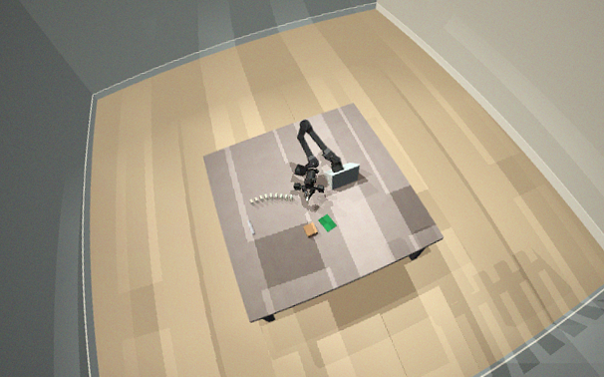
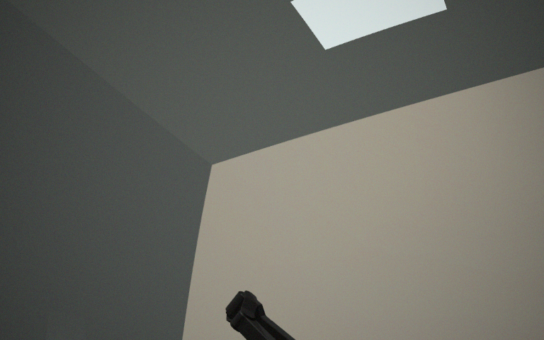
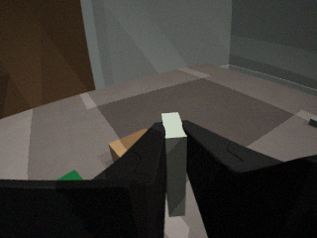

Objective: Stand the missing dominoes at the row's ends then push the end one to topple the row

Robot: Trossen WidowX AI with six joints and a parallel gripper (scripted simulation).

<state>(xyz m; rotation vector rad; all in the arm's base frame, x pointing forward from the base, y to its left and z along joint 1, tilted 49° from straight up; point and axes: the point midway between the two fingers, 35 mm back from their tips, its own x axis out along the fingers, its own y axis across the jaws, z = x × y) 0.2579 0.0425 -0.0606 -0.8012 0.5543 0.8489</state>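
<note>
A curved row of several small whitish dominoes (image 1: 266, 196) stands on the table, left of the arm in the top view. My gripper (image 1: 309, 197) (image 3: 170, 130) is shut on a pale domino (image 3: 173, 126), which sits between the fingertips in the wrist view, its long side running down the picture. The gripper is just right of the row's right end in the top view. The gap between the held domino and the table is too small to judge. The exterior view shows only part of the black arm (image 2: 246, 310).
An orange block (image 1: 310, 229) (image 3: 123, 147) and a green flat piece (image 1: 327, 222) (image 3: 71, 176) lie in front of the gripper. A thin light bar (image 1: 250, 227) lies in front of the row's left end. A pale grey box (image 1: 344, 175) stands by the arm's base, right of the gripper.
</note>
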